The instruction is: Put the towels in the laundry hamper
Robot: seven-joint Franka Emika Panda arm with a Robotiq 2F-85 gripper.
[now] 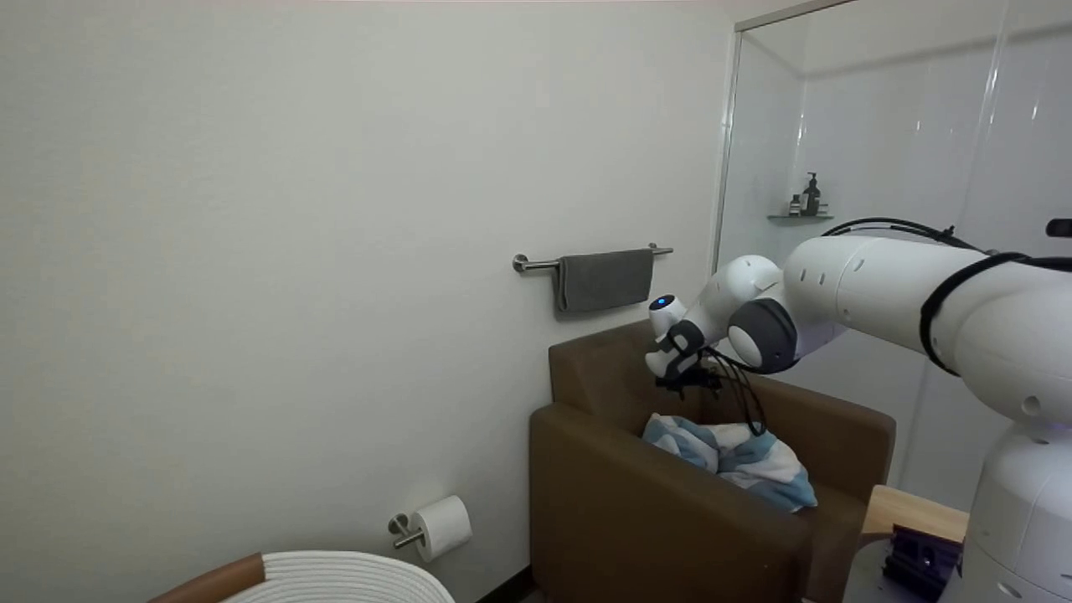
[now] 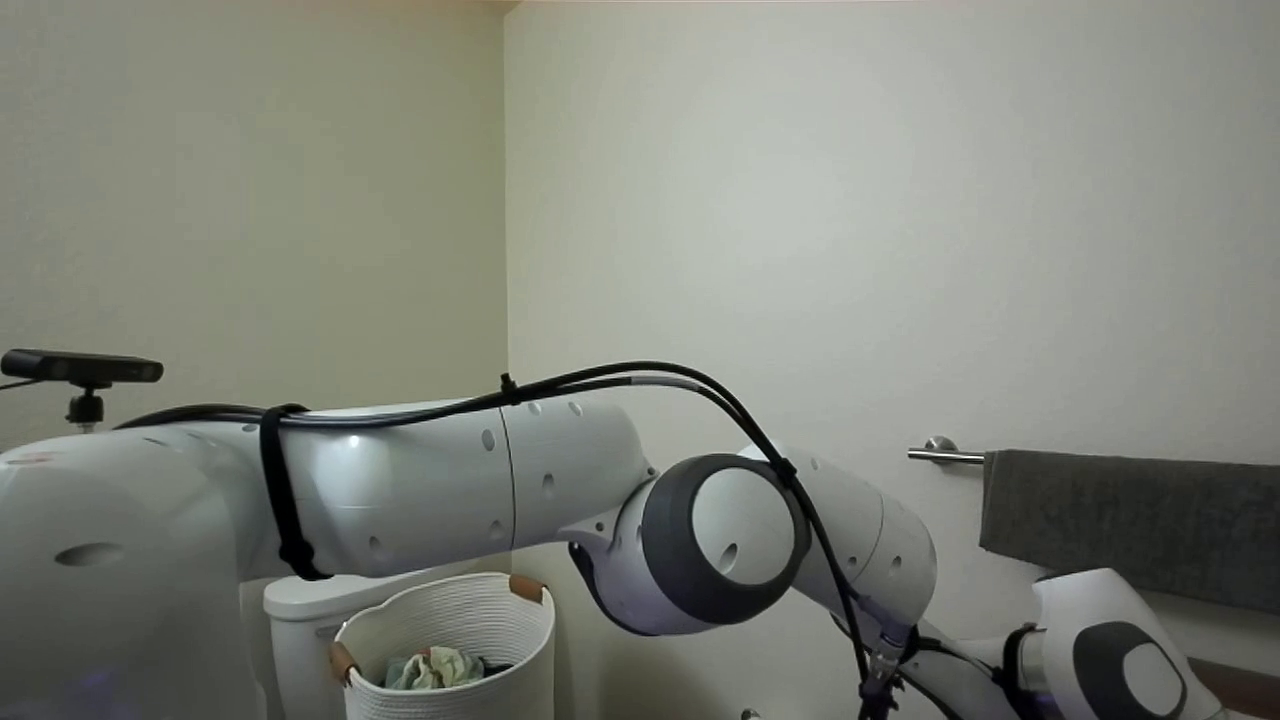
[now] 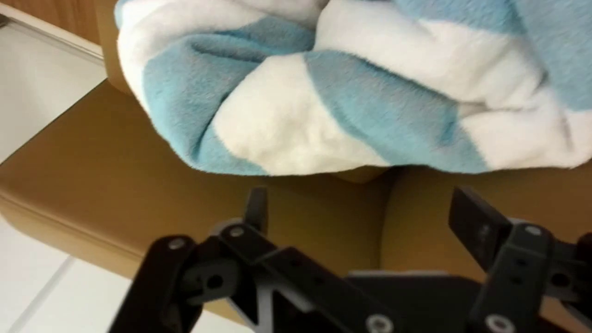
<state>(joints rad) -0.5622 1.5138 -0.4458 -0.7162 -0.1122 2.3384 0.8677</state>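
- My black metal claw (image 3: 360,210) is spread wide above the boxy brown armchair (image 1: 636,494).
- Below my claw lies the puffy blue-and-white striped cloth towel (image 1: 766,461); the chair hides some of it in an exterior view.
- Black cables (image 2: 785,470) dangle beside my claw.
- Higher than my claw, the dark grey cloth towel (image 1: 607,280) hangs on a metal bar (image 1: 540,265).
- Well apart from my claw stands the round white rope hamper (image 2: 450,705); only an exterior view shows pale green cloth (image 2: 445,668) inside.
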